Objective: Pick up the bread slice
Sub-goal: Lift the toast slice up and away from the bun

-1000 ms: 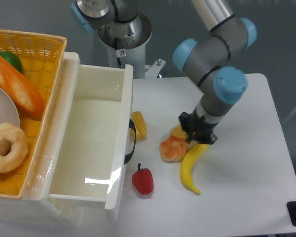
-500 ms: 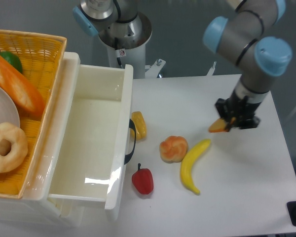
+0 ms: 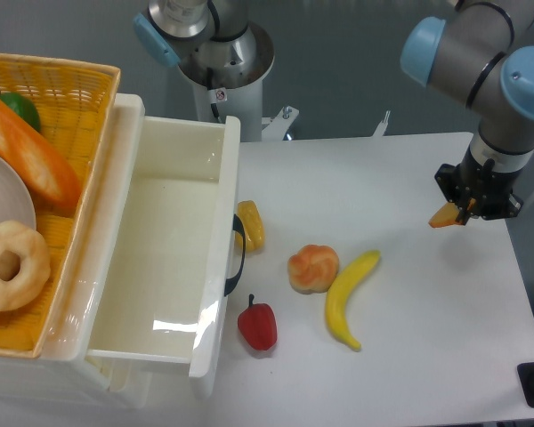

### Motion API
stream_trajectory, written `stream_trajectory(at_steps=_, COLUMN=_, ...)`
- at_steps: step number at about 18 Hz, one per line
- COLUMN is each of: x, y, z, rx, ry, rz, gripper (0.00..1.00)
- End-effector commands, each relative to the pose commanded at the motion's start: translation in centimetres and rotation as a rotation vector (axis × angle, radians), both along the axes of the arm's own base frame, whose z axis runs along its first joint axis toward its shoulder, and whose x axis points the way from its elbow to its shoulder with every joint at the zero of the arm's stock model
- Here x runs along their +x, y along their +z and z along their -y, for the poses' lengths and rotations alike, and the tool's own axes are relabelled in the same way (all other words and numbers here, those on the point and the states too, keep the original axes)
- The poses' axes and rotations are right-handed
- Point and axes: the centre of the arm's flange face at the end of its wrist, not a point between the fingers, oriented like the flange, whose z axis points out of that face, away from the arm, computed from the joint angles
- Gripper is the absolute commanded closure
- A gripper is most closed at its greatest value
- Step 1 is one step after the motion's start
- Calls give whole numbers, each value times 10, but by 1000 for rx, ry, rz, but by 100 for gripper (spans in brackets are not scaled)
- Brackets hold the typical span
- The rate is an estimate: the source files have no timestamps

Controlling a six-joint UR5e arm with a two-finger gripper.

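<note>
At the right edge of the frame the claw (image 3: 470, 212) is pinching the bread slice (image 3: 445, 216), which hangs in the air above the white counter (image 3: 409, 347), clear of its surface. Only a small orange-tan wedge of the slice shows, with a darker orange edge; the rest is hidden behind the black fingers. It is seen nearly edge-on, tilted, its visible end pointing toward the lower left and its long axis running from lower left up to the right into the claw. A faint shadow lies on the counter below it.

Well to the left, near the middle of the frame, lie a yellow banana (image 3: 349, 296) and, just beside it, a round orange-and-cream bun (image 3: 313, 268). A red pepper (image 3: 258, 325) sits lower, and a small yellow-orange piece (image 3: 250, 225) rests against the handle of an open white drawer (image 3: 165, 267). At the upper left stands a yellow wicker basket (image 3: 80, 84). The background is grey-blue.
</note>
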Motion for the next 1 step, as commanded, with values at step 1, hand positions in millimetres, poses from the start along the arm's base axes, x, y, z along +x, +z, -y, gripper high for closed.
stream_trajectory(at_steps=1, x=0, y=1, z=0, rx=5, ry=-3, rz=0, gripper=100)
